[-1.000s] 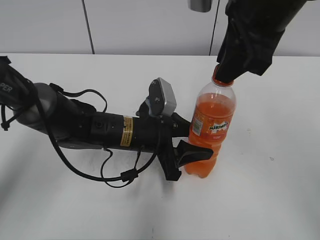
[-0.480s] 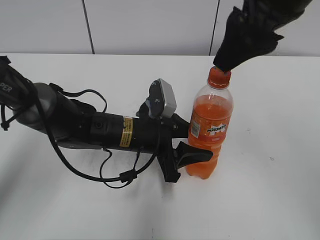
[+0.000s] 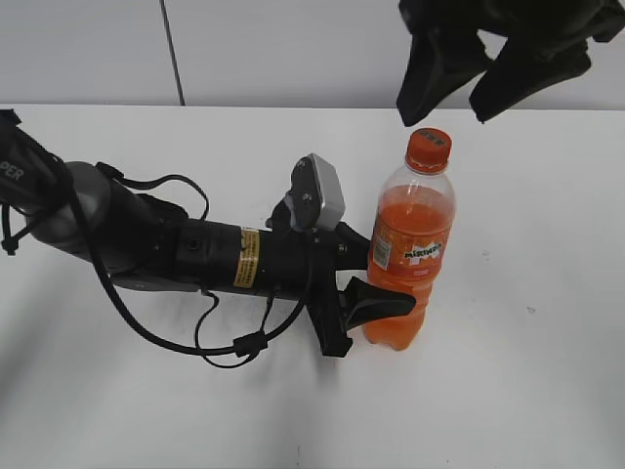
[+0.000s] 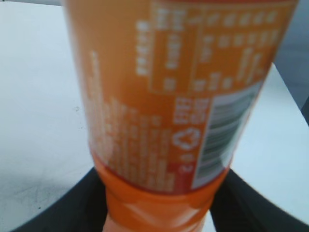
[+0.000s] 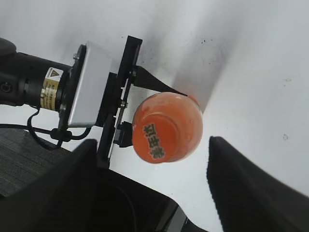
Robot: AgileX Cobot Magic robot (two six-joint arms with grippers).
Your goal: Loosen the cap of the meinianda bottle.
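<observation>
The meinianda bottle [image 3: 410,244] stands upright on the white table, full of orange drink. Its orange cap [image 3: 428,147] sits on the neck. My left gripper [image 3: 376,278] is shut on the bottle's lower body, one finger on each side; the left wrist view is filled by the bottle's label [image 4: 174,96]. My right gripper [image 3: 459,93] is open and hangs above the cap, apart from it. In the right wrist view the cap [image 5: 157,135] shows from above between my spread right fingers [image 5: 152,179].
The left arm [image 3: 195,254] lies across the white table [image 3: 547,371] with its cables looped toward the front. A grey wall [image 3: 293,49] runs along the table's far edge.
My right gripper let go of the cap, opened and rose above the bottle. The bottle and the left gripper stayed in place.
</observation>
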